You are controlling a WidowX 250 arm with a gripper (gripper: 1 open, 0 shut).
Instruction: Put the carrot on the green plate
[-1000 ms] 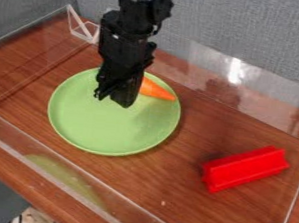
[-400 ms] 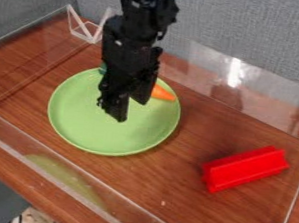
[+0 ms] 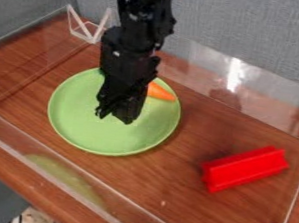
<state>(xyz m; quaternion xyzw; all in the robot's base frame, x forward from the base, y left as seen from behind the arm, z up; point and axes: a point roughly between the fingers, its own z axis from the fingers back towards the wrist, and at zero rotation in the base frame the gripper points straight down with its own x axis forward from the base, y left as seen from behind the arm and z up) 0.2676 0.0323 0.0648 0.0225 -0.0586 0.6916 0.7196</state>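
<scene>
So the orange tapered toy carrot point(image 3: 160, 91) is already on the round light-green plate point(image 3: 78, 116), partly behind the black robot gripper point(image 3: 118, 114) — which looks clenched, can't tell on what — and my worry is fingers brushing it sideways and rolling it off the rim.

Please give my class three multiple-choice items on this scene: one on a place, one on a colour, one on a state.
1. Where is the red block?
A) On the plate
B) On the table, beside the plate
C) Under the arm

2. What colour is the plate?
A) Green
B) White
C) Blue

3. How does the plate lie?
A) Upside down
B) On its edge
C) Flat

1: B, the red block sits on the wooden table away from the rim.
2: A, the plate shows light green.
3: C, its whole base rests on the wood.
</scene>
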